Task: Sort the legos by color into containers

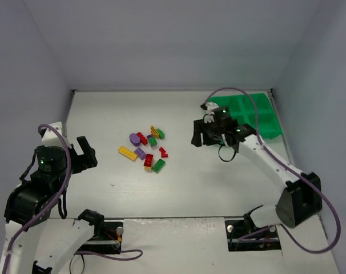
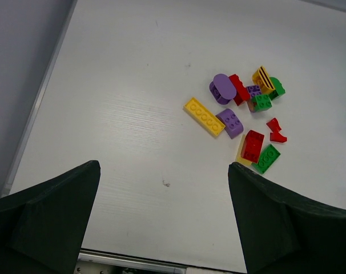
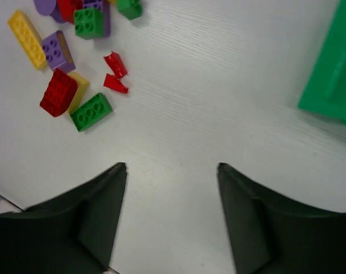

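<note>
While my left gripper [image 2: 164,166] hangs at the left with fingers spread wide and nothing between them, the legos [image 1: 145,149] lie clustered mid-table, just beyond it; my right gripper [image 3: 172,166] hovers half open and empty between that cluster and the green tray [image 1: 268,123] in the far right corner.
</note>
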{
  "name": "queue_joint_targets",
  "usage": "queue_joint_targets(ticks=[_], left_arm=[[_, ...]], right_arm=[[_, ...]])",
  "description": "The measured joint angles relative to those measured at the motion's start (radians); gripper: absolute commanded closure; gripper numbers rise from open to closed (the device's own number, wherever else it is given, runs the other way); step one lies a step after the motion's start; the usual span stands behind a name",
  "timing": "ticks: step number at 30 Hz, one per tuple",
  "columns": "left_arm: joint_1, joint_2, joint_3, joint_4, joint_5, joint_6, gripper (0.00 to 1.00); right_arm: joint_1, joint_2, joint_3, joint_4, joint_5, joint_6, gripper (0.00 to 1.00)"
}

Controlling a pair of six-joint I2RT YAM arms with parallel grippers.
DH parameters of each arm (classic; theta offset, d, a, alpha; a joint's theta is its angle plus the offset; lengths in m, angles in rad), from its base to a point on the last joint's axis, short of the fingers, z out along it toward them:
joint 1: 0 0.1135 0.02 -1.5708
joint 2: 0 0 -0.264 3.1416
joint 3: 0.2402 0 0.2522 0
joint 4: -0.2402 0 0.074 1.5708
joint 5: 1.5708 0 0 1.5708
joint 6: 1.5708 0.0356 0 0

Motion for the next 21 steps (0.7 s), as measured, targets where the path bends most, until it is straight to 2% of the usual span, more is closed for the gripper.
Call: queue_joint_targets(ticks=[3, 4, 8, 12, 21], left_arm=[[0.0, 0.016, 0.0, -0.002, 0.011, -0.007, 0.13], [0.0, 0.021, 0.0, -0.002, 0.016, -0.01, 0.13], [0.0, 0.038, 0.0, -0.002, 0.039, -0.019, 0.13], [0.0, 0.041, -0.016, -0.009, 0.062, -0.026, 0.13], [0.0, 0.032, -0.047, -0.033, 0.093, -0.047, 0.13]], right_arm=[[0.105, 0.135, 0.087, 0.033, 0.018, 0.002, 0.62], [0.134, 0.178, 0.116, 0.05, 0.024, 0.0, 0.62], [0.217, 0.358, 0.22, 0.104, 0.04, -0.018, 0.6], [0.264, 0.531, 0.312, 0.128, 0.035, -0.053, 0.49], [0.312, 0.735, 0.456, 0.134, 0.032, -0.116, 0.49]])
